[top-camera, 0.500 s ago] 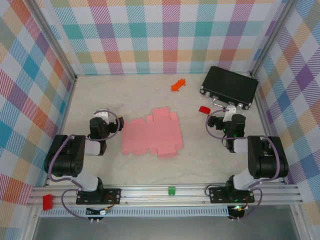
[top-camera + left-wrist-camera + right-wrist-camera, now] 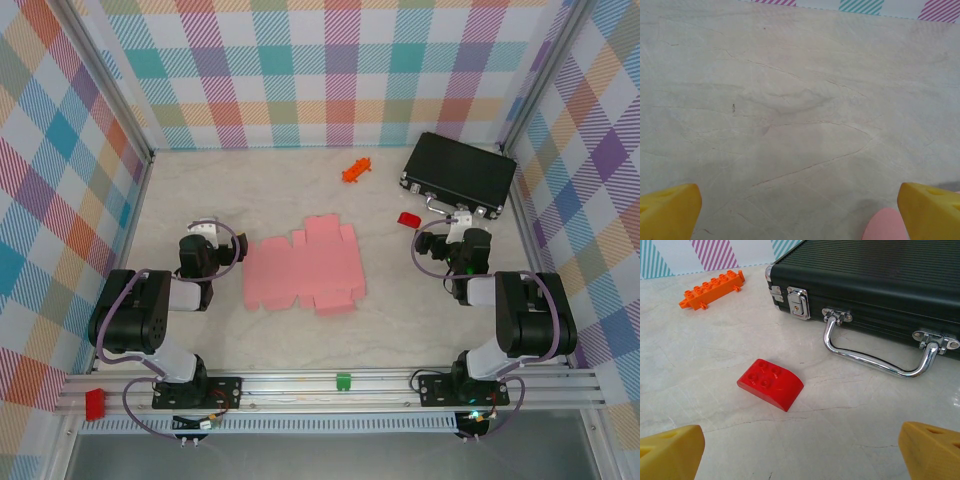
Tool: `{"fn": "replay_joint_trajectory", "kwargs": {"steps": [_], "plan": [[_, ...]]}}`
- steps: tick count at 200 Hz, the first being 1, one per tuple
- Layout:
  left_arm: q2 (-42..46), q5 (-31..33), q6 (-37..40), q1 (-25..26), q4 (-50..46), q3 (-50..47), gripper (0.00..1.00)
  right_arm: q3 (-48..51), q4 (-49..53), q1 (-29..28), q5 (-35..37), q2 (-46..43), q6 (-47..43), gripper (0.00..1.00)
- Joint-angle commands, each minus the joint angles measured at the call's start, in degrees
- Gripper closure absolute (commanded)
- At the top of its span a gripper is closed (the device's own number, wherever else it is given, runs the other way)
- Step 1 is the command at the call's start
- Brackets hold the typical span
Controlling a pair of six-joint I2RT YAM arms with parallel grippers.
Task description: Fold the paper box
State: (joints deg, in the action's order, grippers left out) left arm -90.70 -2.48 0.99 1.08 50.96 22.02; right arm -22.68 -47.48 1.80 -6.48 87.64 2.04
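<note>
The paper box is a flat pink die-cut sheet with tabs, lying unfolded on the table's middle. My left gripper rests just left of the sheet. In the left wrist view its yellow fingers stand wide apart over bare table, and a pink tab of the paper box shows at the lower right. My right gripper sits to the sheet's right, well apart from it. It is open in the right wrist view, with nothing between its fingers.
A red curved brick lies just ahead of the right gripper. Behind it lies a black hard case with a chrome handle. An orange brick lies near the back wall. Checked walls enclose the table.
</note>
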Motion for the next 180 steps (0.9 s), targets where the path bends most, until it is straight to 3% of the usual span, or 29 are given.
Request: {"fn": "replay_joint_trajectory", "kwargs": {"steps": [1,43,68,93,111,131,145,180], "plan": [[-0.18,-0.07,0.83,0.35,-0.32,1.27,0.00,-0.97,-0.13,-0.40,0.24,0.52,-1.08,0.01],[0.31,0.26,0.66,0.37,0.10,0.99,0.00,-0.83,-0.44,-0.37,0.86,0.23,-0.85,0.01],[5.29,3.32,-0.39,0.42,-3.03,0.42,0.00,-2.56,6.27,-0.40,3.90,-3.75,0.35,0.01],[13.57,9.49,-2.88,0.68,-12.62,1.55,0.00,-7.50,22.24,-0.36,5.87,-9.15,3.60,0.01],[18.95,13.82,-10.90,0.79,-25.18,5.05,0.00,-13.66,38.17,-0.35,5.88,-11.04,7.39,0.01],[21.28,6.52,-15.11,1.14,-37.37,9.48,0.00,-19.18,51.28,-0.48,3.24,-10.91,14.43,0.01],[20.93,1.66,-17.91,2.24,-43.24,12.49,0.02,-20.28,54.95,-1.76,-0.86,-11.14,17.07,0.01],[15.36,-3.04,-19.48,7.83,-56.40,20.10,0.30,-20.47,57.67,-12.35,-4.57,-13.02,17.66,0.01]]}}
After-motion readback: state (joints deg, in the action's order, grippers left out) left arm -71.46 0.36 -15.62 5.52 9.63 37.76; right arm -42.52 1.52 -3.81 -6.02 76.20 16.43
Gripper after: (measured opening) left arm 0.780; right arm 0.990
